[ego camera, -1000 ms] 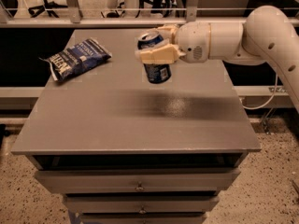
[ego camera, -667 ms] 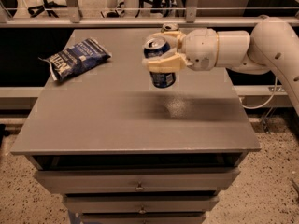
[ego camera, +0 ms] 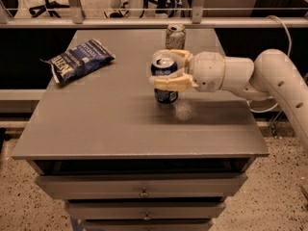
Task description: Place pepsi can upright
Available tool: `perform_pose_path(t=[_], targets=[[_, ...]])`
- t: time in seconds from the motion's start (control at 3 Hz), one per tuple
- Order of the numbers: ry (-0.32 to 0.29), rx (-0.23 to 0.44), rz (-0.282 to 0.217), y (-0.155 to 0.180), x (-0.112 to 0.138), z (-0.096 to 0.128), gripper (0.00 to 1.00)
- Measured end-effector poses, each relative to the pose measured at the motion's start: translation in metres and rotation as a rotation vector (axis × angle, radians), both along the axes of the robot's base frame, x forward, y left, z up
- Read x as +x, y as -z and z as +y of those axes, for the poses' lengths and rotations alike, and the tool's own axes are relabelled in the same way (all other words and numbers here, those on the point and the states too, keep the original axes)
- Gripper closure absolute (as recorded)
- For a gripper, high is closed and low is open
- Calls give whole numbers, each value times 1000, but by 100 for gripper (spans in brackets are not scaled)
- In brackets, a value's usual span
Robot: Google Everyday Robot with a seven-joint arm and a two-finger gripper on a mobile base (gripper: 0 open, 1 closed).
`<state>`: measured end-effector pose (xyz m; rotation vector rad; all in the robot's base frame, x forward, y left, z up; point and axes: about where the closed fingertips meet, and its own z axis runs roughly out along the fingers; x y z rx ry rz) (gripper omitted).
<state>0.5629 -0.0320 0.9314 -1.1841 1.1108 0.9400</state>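
The pepsi can [ego camera: 164, 81] is dark blue with a silver top. It stands upright near the middle of the grey table top [ego camera: 106, 119], its base at or just above the surface. My gripper [ego camera: 166, 69] reaches in from the right on a white arm. Its tan fingers [ego camera: 171, 83] sit on both sides of the can, shut around its upper half.
A pale green-and-white can [ego camera: 175, 35] stands upright at the back of the table, just behind the gripper. A crinkled blue chip bag [ego camera: 79, 59] lies at the back left. Drawers sit below the table's front edge. A railing runs behind the table.
The gripper has carried the pepsi can downward and slightly right, from hanging in the air to just above the table surface. The can stays upright in the grip.
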Motion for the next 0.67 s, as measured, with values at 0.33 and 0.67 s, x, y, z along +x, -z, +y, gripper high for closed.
perform_pose_path(t=[0.33,0.67], targets=[[-21,22,4,11,-5,0,75],[-26,23,18,20,-7,-3,54]])
